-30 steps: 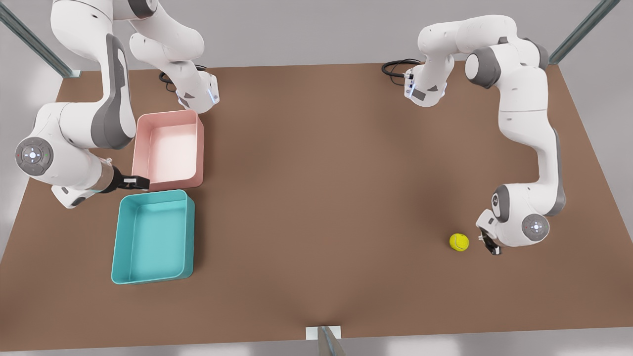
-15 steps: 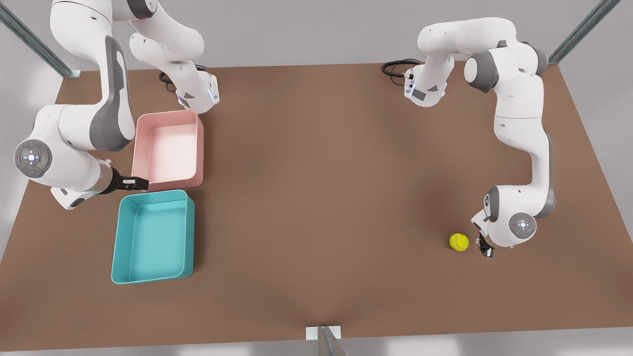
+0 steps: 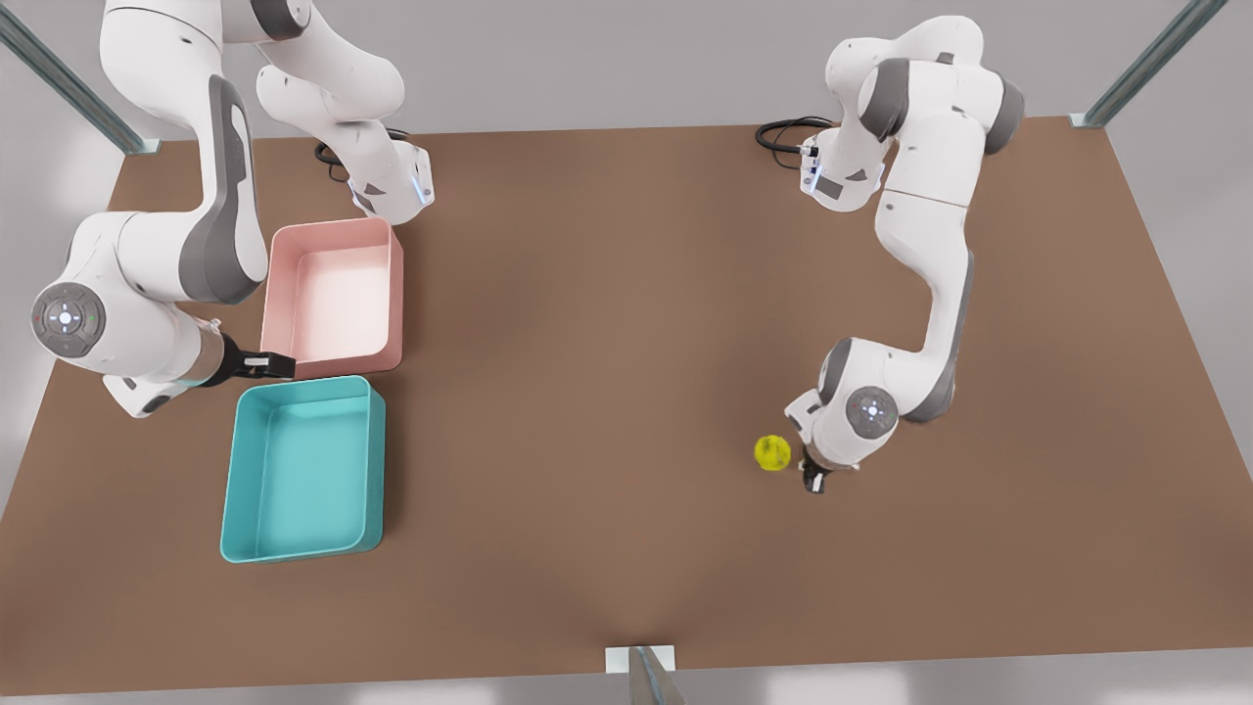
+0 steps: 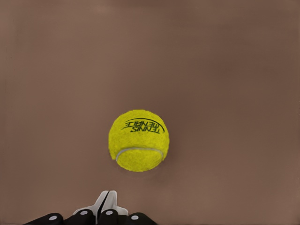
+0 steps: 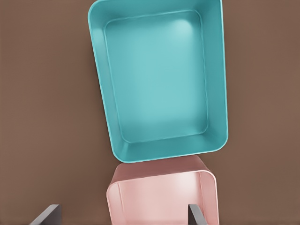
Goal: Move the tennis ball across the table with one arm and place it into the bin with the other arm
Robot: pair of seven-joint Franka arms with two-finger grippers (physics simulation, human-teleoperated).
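The tennis ball (image 3: 772,452) lies on the brown table (image 3: 626,343) toward the front view's right, with its seam and print clear in the left wrist view (image 4: 138,140). My left gripper (image 3: 812,480) sits low just to the right of the ball in the front view, fingers shut (image 4: 108,200), with a small gap between them and the ball. The teal bin (image 3: 303,468) stands empty at the front view's left and also lies below the right wrist camera (image 5: 159,79). My right gripper (image 3: 266,365) hovers open between the two trays (image 5: 122,215), holding nothing.
A pink tray (image 3: 335,294), empty, stands just behind the teal bin, nearly touching it (image 5: 161,197). Black cables (image 3: 783,132) lie at the far table edge. A metal post (image 3: 646,676) rises at the near edge. Bare tabletop stretches between the ball and the bins.
The left arm swept toward the front view's left and the ball moved that way with it, slightly farther from the near edge. The right arm has barely moved.
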